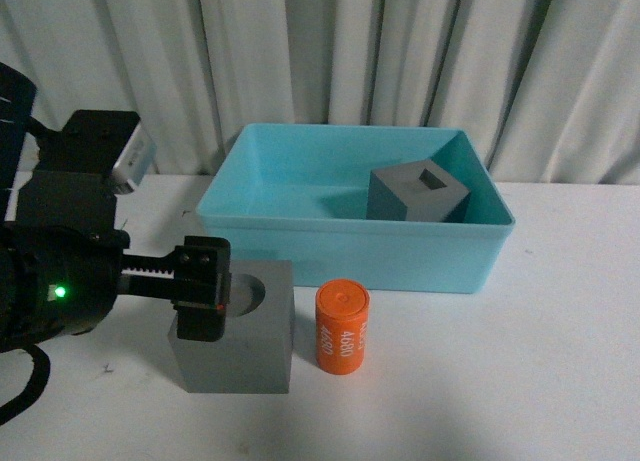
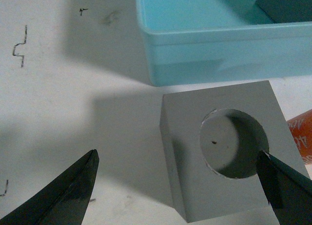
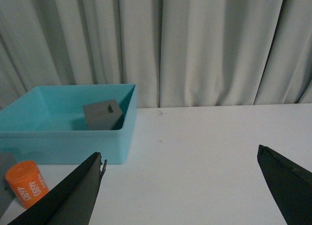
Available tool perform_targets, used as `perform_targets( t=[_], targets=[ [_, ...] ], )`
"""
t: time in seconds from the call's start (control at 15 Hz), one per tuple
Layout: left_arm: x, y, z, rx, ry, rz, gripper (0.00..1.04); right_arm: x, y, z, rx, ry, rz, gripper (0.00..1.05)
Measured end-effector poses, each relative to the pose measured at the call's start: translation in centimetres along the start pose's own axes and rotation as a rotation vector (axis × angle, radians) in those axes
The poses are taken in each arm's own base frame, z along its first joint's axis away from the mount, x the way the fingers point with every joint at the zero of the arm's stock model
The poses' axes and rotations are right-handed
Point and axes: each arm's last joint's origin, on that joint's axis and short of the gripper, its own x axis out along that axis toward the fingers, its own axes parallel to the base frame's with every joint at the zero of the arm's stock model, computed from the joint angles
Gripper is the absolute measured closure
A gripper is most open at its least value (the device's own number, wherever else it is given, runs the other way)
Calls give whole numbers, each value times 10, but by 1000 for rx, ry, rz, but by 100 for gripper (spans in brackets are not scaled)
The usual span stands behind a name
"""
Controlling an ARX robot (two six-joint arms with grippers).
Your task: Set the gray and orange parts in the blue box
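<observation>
A: Your left fingers point(image 2: 63, 195) are spread wide over the round-hole cube point(image 1: 240, 341) on the tabletop point(image 1: 560, 361), one tip above the hole!
B: Shift until both flank its sides, then drop and squeeze. The cylinder point(image 1: 342, 329) is just beside it; behind, the square-hole cube point(image 1: 415, 193) sits in the box point(image 1: 350, 251). Your right fingers point(image 3: 63, 195): open, empty.

Front view: body-mounted, facing curtain point(image 1: 400, 51), mid-range above blue box point(image 1: 350, 246).
Left wrist view: close, looking down on round-recess cube point(image 2: 229, 147).
Right wrist view: low, farther off, probably from the side.
All three share the box and orange cylinder point(image 3: 27, 183).
</observation>
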Motion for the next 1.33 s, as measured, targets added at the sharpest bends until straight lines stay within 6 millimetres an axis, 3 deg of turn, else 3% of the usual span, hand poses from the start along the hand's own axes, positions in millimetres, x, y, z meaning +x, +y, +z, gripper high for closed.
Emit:
perform_targets(
  t=[0.27, 0.93, 1.2, 1.33],
  targets=[
    [4, -3, -1, 6, 2, -1, 7, 0, 0, 0, 0, 1, 0, 6],
    [44, -8, -6, 40, 52, 10, 7, 0, 0, 0, 0, 1, 0, 6],
    [44, -8, -7, 40, 62, -4, 48, 0, 0, 0, 0, 0, 0, 6],
    [44, -9, -9, 38, 64, -15, 74, 0, 0, 0, 0, 0, 0, 6]
  ],
)
